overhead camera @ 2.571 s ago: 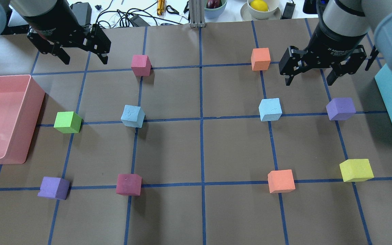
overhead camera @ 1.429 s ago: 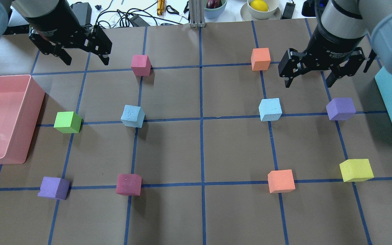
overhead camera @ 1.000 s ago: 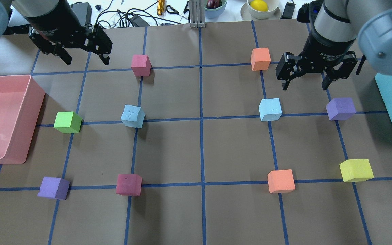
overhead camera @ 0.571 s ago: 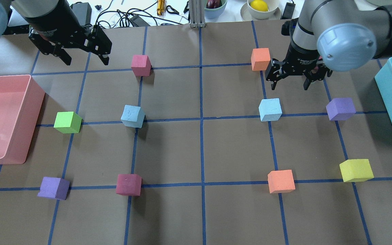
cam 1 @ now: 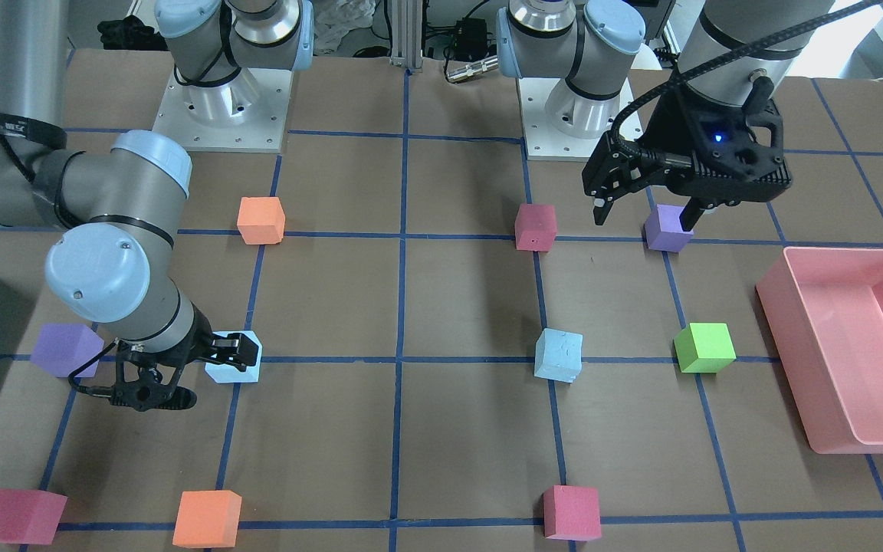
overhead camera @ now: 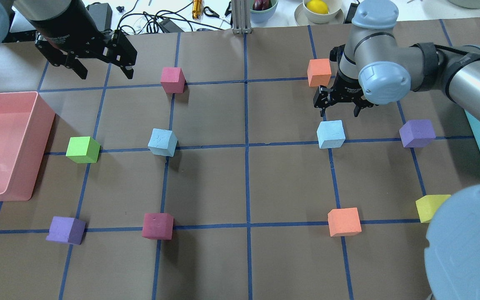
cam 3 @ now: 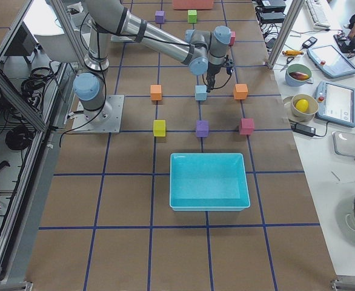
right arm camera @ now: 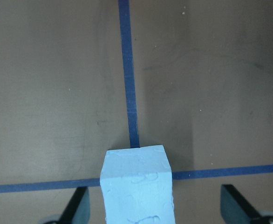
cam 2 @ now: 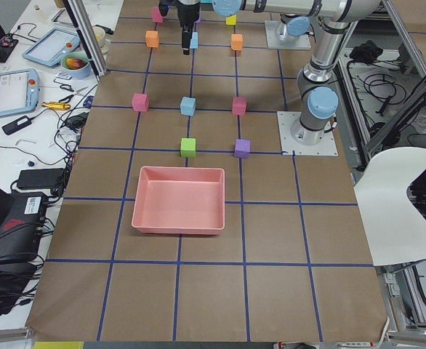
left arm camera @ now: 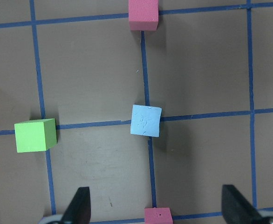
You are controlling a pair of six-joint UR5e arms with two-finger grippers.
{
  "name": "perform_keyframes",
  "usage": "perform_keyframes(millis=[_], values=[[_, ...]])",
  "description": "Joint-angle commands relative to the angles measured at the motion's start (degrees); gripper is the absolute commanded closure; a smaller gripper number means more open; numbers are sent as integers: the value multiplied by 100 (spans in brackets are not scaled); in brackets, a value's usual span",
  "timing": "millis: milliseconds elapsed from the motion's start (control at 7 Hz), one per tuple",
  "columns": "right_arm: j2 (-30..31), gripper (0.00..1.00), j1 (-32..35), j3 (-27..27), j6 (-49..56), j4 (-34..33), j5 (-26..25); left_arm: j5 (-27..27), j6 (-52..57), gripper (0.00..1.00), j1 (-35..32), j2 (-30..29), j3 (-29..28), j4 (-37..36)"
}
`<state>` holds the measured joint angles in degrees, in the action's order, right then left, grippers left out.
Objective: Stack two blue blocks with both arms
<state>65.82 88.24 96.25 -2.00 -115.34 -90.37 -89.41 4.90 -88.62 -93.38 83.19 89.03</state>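
Two pale blue foam cubes sit unstacked and well apart on the table [overhead camera: 206, 187]: left blue cube [overhead camera: 162, 142] and right blue cube [overhead camera: 331, 134]. Right tool [overhead camera: 339, 111] spread, low just beyond the right blue cube, which shows between its fingers in the wrist view, sides untouched. Left tool [overhead camera: 106, 75] spread, raised at the far left, well apart from the left blue cube.
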Motion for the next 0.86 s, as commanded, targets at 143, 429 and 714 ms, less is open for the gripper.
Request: perform_keyframes(millis=[143, 429, 714], values=[[-104, 0, 0, 341, -3, -85, 204, 2, 2, 0, 2, 21, 13, 0], [-113, 4, 9, 385, 15, -172, 204, -6, -7, 0, -32, 56, 4, 9], [-122, 100, 0, 438, -29, -173, 205, 11, -7, 0, -33, 3, -5, 0]])
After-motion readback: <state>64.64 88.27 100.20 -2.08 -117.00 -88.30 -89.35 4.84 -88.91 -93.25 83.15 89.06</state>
